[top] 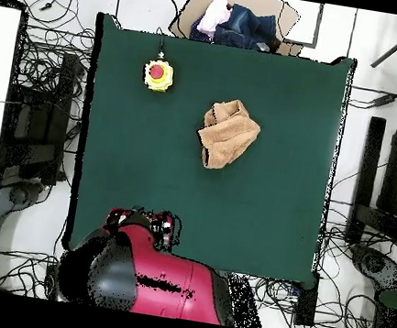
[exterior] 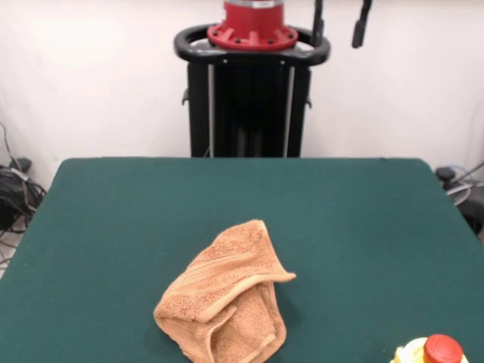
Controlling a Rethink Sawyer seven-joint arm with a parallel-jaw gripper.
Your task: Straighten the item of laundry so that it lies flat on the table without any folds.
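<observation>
The towel [exterior: 224, 302] lies crumpled and folded over itself on the table [exterior: 363, 219], beside the yellow red-topped button [exterior: 435, 352]. Beyond it my gripper [exterior: 340, 23] hangs drawn back, fingers apart, empty, so I must reach forward and down.

Orange-tan towel [exterior: 224, 306], seemingly ribbed, on dark green table [exterior: 113, 219].

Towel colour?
Light orange-tan terry towel, crumpled on the green table; front view shows it best.
</observation>
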